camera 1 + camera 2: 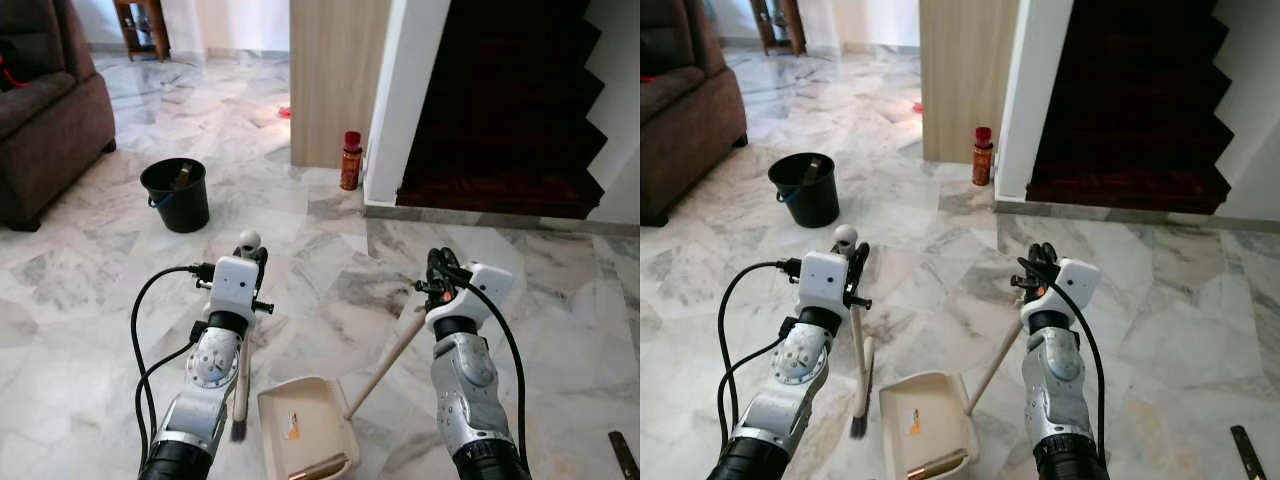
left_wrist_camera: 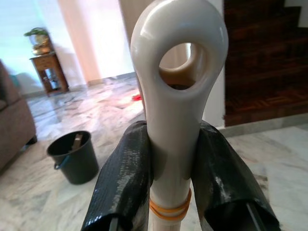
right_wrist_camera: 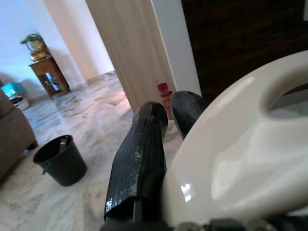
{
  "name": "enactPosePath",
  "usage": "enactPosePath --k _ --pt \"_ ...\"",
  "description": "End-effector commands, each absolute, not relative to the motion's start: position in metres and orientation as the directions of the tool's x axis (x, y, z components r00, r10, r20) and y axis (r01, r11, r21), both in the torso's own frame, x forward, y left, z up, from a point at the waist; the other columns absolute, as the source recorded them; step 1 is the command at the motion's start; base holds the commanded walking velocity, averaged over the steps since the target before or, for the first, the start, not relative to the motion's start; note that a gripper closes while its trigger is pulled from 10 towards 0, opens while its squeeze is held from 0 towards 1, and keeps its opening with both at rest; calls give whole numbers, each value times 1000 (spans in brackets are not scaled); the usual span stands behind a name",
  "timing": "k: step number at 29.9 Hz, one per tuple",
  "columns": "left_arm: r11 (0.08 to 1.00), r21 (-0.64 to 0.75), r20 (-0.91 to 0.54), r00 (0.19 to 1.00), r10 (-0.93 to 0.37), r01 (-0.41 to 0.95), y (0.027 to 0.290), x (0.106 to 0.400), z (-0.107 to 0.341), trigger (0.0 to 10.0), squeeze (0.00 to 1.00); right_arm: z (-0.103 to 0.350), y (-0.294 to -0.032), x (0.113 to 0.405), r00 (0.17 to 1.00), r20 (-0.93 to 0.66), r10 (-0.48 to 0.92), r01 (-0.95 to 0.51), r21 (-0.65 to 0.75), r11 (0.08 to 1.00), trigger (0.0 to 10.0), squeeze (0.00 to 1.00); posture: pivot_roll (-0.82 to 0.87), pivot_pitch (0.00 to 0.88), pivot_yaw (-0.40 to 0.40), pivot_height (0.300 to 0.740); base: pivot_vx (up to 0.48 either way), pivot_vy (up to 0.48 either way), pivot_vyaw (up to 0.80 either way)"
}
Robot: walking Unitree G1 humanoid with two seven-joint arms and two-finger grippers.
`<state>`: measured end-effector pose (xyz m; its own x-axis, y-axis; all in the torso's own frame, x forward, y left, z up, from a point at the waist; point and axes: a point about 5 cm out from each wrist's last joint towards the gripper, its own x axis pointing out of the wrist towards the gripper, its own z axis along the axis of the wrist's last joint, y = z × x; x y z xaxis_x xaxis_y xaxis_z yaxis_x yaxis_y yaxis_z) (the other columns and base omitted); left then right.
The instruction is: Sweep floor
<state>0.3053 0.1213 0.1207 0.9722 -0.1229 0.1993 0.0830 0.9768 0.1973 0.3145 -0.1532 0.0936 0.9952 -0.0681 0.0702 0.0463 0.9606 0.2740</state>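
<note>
bright, even daylight comes from the far end of the room and glares off the marble floor [image 1: 330,250] — the stairwell [image 1: 510,100] at the right stays deep in shadow. head views are sharp. in the wrist views the near broom handle [image 2: 175,96] and dustpan handle [image 3: 240,159] are soft, glossy with highlights — backgrounds washed pale.

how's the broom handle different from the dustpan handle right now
The broom handle stands nearly upright in the left gripper; the dustpan handle slants up toward the right gripper. The broom ends in dark bristles, the dustpan in a flat tray. Both are cream.
</note>
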Motion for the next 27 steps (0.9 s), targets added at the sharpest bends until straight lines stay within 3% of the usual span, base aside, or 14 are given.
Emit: enactPosePath --k 1,5,16,24,27 --pt "975 213 266 956 -124 67 119 307 136 10000 0 109 -155 318 989 131 -67 32 255 966 10000 0 28 0 -20 740 319 0 0" --pt "974 217 266 956 -124 66 119 308 137 10000 0 109 -154 319 990 133 -56 21 254 967 10000 0 33 0 -20 740 317 0 800" --pt "971 232 270 956 -115 51 121 310 138 10000 0 107 -154 318 991 123 -60 26 257 966 10000 0 38 0 -22 740 317 0 0" --pt "972 231 263 958 -111 49 121 311 138 10000 0 111 -155 319 989 140 -55 19 246 969 10000 0 42 0 -24 740 319 0 739" --pt "972 230 264 958 -110 48 121 311 138 10000 0 110 -154 319 990 132 -57 21 258 966 10000 0 44 0 -24 740 319 0 0"
